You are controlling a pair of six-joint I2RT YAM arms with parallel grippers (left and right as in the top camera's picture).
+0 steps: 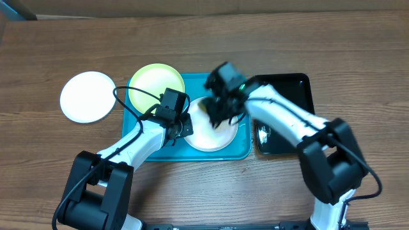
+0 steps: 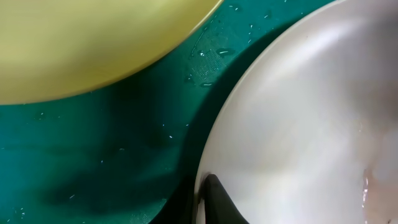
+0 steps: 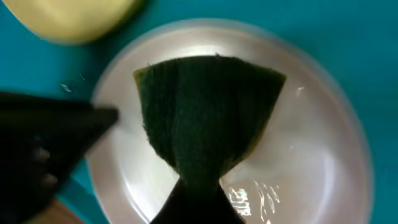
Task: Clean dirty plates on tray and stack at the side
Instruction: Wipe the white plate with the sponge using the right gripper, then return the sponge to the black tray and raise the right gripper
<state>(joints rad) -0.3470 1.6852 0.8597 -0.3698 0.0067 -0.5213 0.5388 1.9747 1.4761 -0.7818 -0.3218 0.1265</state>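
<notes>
The right tool [image 1: 220, 115] is closed tightly on a dark green sponge [image 3: 205, 124] and holds it above the white plate [image 3: 311, 162], which lies in the turquoise tray [image 1: 241, 145]. The left tool [image 1: 185, 126] is almost closed and pinches the left rim of this plate. The yellow-green plate [image 1: 153, 86] lies beside it in the tray. A second white plate [image 1: 87, 96] rests on the surface [image 1: 204, 38], left of the tray.
</notes>
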